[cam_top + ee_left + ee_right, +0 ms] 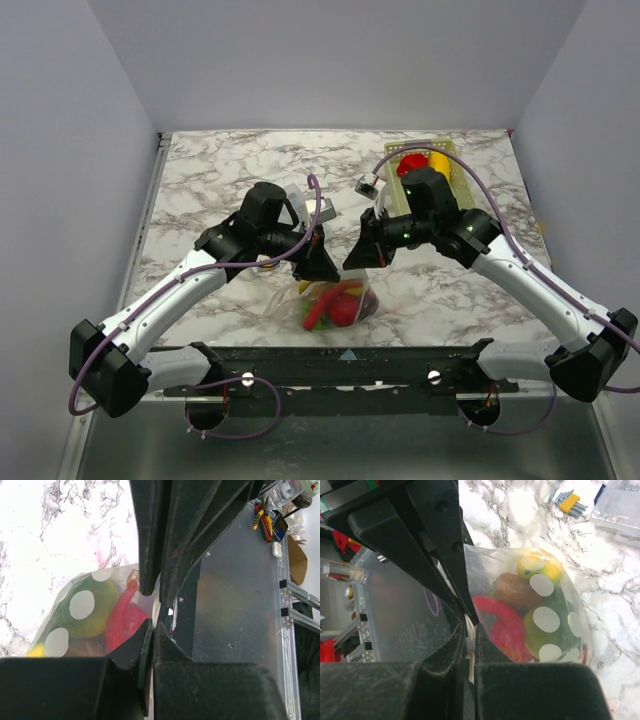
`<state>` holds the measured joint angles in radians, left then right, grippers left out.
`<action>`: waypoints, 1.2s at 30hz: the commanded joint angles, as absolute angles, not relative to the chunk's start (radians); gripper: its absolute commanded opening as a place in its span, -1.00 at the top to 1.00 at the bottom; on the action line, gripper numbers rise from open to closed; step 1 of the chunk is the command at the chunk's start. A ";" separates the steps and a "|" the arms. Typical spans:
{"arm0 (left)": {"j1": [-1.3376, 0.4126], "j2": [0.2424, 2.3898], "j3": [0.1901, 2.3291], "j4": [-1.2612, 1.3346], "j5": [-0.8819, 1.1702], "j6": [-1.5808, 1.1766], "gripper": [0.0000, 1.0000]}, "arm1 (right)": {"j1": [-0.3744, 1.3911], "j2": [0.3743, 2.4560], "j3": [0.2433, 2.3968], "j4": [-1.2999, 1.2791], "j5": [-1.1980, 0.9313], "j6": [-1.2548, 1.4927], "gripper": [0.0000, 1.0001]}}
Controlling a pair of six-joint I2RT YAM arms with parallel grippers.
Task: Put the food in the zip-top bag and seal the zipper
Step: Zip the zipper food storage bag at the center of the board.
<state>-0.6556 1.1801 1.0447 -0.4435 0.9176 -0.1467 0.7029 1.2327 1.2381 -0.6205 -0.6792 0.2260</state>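
Note:
The clear zip-top bag hangs low over the table near its front edge, between my two arms. Inside it sits food: a green fruit, a brown one, a red pepper and a yellow piece. My left gripper and my right gripper meet tip to tip above the bag. Both are shut on the white zipper along the bag's mouth. More food, a red piece and a yellow piece, lies in the basket.
A pale green mesh basket stands at the back right, behind my right arm. A small flat packet lies left of it. The black frame rail runs along the table's near edge, just in front of the bag.

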 commanded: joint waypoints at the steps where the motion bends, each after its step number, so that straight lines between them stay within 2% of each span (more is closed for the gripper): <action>1: -0.655 1.157 1.045 -0.382 0.977 -0.147 1.00 | 0.708 1.269 1.235 -0.574 -0.770 0.200 0.99; 15: -0.655 1.161 1.044 -0.375 0.974 -0.152 1.00 | 0.739 1.317 1.196 -0.479 -0.836 0.240 0.91; 17: -0.652 1.163 1.047 -0.379 0.971 -0.152 1.00 | 0.740 1.305 1.189 -0.491 -0.799 0.239 0.79; 22: -0.647 1.163 1.044 -0.376 0.968 -0.156 1.00 | 0.738 1.200 1.173 -0.538 -0.653 0.260 0.18; 26: -0.646 1.175 1.055 -0.382 0.971 -0.160 1.00 | 0.738 1.111 1.183 -0.638 -0.511 0.239 0.03; 31: -0.646 1.177 1.049 -0.371 0.983 -0.169 1.00 | 0.738 1.060 1.191 -0.696 -0.495 0.216 0.00; 36: -0.645 1.167 1.045 -0.365 0.987 -0.172 1.00 | 0.738 1.079 1.201 -0.690 -0.550 0.191 0.12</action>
<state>-0.6491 1.1805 1.0370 -0.4114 0.9394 -0.1658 0.7322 1.0531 1.1831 -0.6498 -0.5426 0.2222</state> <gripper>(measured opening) 0.017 0.460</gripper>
